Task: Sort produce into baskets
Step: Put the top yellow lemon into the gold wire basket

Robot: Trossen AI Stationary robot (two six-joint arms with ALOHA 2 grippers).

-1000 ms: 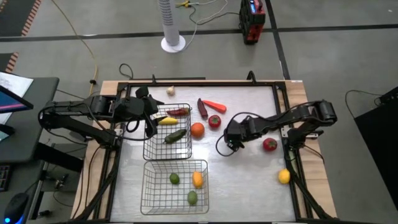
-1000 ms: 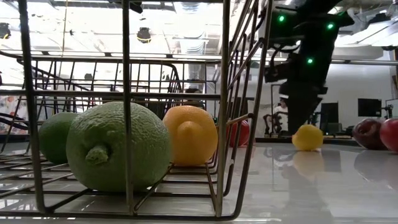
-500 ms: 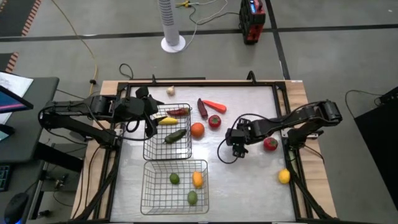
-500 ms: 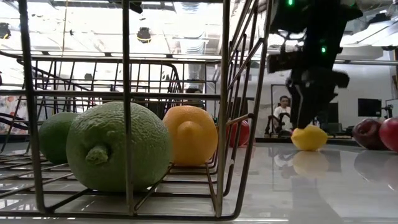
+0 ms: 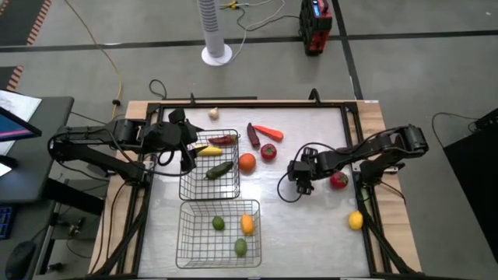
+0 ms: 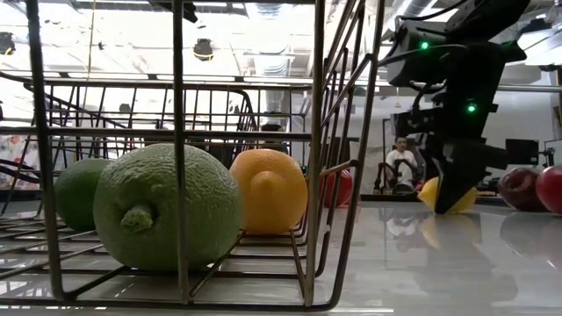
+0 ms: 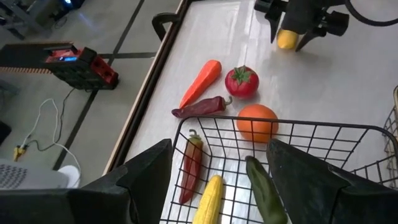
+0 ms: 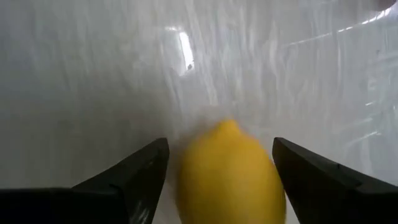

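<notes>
My right gripper [image 5: 302,185] is open and low at the table's middle right. Its fingers stand on either side of a yellow lemon [image 8: 230,174] that lies on the table. The lemon also shows in the low view [image 6: 427,195], but the gripper hides it in the high view. My left gripper [image 5: 187,154] is open and empty above the far wire basket [image 5: 187,190], which holds corn [image 5: 208,150], a red chilli [image 5: 222,140] and a cucumber [image 5: 219,169]. The near basket [image 5: 187,233] holds two green fruits and an orange one [image 5: 247,224]. My right gripper comes at the lemon from above, slanting, with one finger [image 8: 140,171] on each side of it. The lemon lies on the table. Whether the fingers touch it, I cannot tell.
Loose on the table are an orange [image 5: 247,162], a tomato [image 5: 268,152], a carrot [image 5: 267,132], a dark red pepper [image 5: 253,135], a garlic [image 5: 213,113], a red apple [image 5: 338,180] beside my right gripper, and a second lemon [image 5: 355,220] near the right edge.
My right gripper has gone a little toward the table's right and near edges and down. Its fingers were above and beside the lemon and now stand astride it. The lemon has turned and shifted a little.
</notes>
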